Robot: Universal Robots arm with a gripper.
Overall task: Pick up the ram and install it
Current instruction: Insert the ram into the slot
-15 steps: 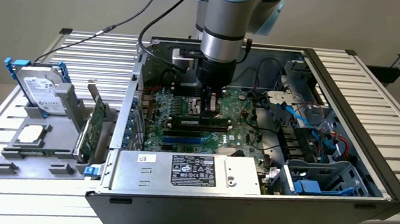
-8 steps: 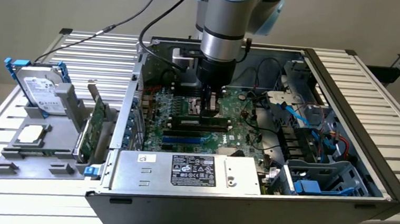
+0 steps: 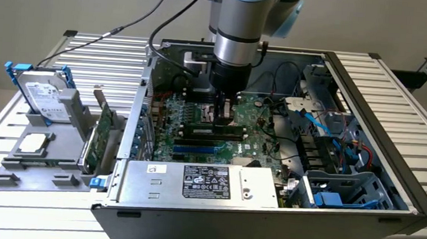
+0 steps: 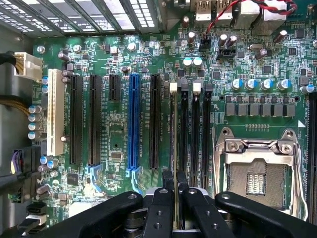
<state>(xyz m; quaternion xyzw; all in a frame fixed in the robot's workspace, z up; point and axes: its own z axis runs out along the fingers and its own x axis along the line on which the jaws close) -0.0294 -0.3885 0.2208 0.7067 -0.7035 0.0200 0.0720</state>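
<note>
In the wrist view the ram [image 4: 175, 144] appears edge-on as a thin green strip, and my gripper [image 4: 175, 182] is shut on its near end. The strip runs in line with a black memory slot [image 4: 184, 129] on the motherboard [image 4: 114, 144], reaching toward the slot's white latch [image 4: 173, 87]. I cannot tell whether the ram is seated in the slot or just above it. In the exterior view the arm reaches straight down into the open computer case [image 3: 389, 182], with the gripper [image 3: 225, 117] low over the motherboard near the memory slots [image 3: 212, 132].
An empty CPU socket [image 4: 257, 173] lies beside the memory slots, and black and blue expansion slots [image 4: 132, 124] lie on the other side. At the exterior view's left, a grey holder [image 3: 37, 161] carries a hard drive [image 3: 46, 96] and a green expansion card [image 3: 103, 137]. The power supply [image 3: 201, 183] fills the left part of the case front.
</note>
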